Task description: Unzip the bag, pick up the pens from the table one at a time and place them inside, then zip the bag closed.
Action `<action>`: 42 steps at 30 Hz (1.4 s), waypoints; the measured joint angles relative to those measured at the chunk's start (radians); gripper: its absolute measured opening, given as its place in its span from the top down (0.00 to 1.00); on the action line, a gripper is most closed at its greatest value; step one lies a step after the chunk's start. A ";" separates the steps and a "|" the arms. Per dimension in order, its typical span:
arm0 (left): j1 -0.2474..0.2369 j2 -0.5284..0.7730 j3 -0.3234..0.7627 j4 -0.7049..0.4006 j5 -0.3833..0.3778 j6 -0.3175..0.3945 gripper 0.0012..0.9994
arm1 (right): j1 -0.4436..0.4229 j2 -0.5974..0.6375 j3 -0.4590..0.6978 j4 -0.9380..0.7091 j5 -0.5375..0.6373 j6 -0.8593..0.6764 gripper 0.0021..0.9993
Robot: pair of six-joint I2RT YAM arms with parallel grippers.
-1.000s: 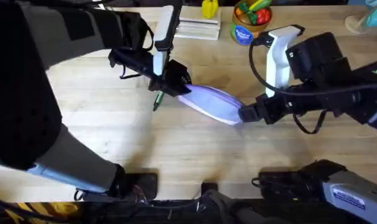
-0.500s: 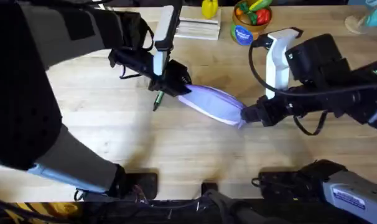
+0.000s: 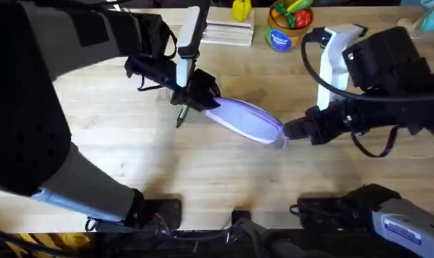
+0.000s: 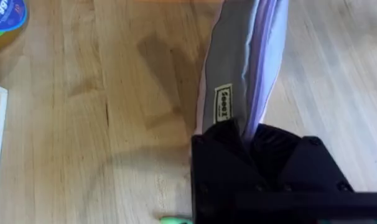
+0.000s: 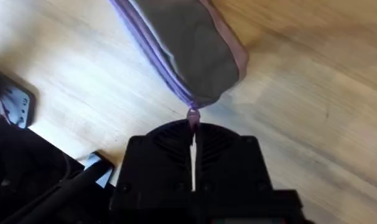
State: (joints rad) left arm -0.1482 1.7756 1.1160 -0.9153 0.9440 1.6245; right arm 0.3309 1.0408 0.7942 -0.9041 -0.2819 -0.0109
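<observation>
Bag (image 3: 247, 119) looks zipped with my right hand (image 5: 193, 144) pinching its zipper pull, left hand (image 4: 247, 138) holding its other end, one green pen (image 3: 180, 115) left on the tabletop (image 3: 117, 143).

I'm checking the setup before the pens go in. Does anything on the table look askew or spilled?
Nothing is spilled. The bag lies diagonally, held at both ends by the left gripper and right gripper; a green pen lies beside it.

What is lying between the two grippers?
The bag spans the whole stretch: the left gripper holds one end and the right gripper pinches the zipper pull at the other. The overhead view shows this.
</observation>
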 joint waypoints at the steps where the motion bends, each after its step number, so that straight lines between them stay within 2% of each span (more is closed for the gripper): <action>1: 0.000 0.000 0.000 0.001 0.000 0.000 0.96 | 0.000 -0.005 0.018 -0.006 0.002 0.000 0.97; 2: 0.000 0.000 0.000 0.003 0.000 0.000 0.96 | 0.000 -0.007 0.058 -0.012 0.005 -0.004 0.97; 5: 0.000 0.000 0.000 0.004 0.000 0.000 0.96 | 0.000 -0.007 0.073 -0.010 0.005 -0.013 0.97; 10: 0.000 0.000 0.000 0.004 0.000 0.000 0.96 | 0.000 -0.006 0.077 0.016 -0.009 -0.023 0.97; 17: 0.000 0.000 0.000 0.004 0.000 0.000 0.96 | 0.002 0.026 0.078 0.132 -0.088 -0.027 0.97; 25: 0.000 0.000 0.000 0.003 -0.001 0.000 0.96 | 0.086 0.188 0.128 0.292 -0.148 -0.010 0.97; 37: 0.000 0.000 0.000 0.003 -0.001 0.000 0.96 | 0.234 0.559 0.418 0.342 -0.174 0.004 0.97; 42: 0.000 0.000 0.000 0.003 -0.002 0.000 0.96 | 0.256 0.622 0.468 0.342 -0.180 0.004 0.97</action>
State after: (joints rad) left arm -0.1482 1.7756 1.1160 -0.9119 0.9417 1.6241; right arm 0.5869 1.6624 1.2622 -0.5622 -0.4619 -0.0067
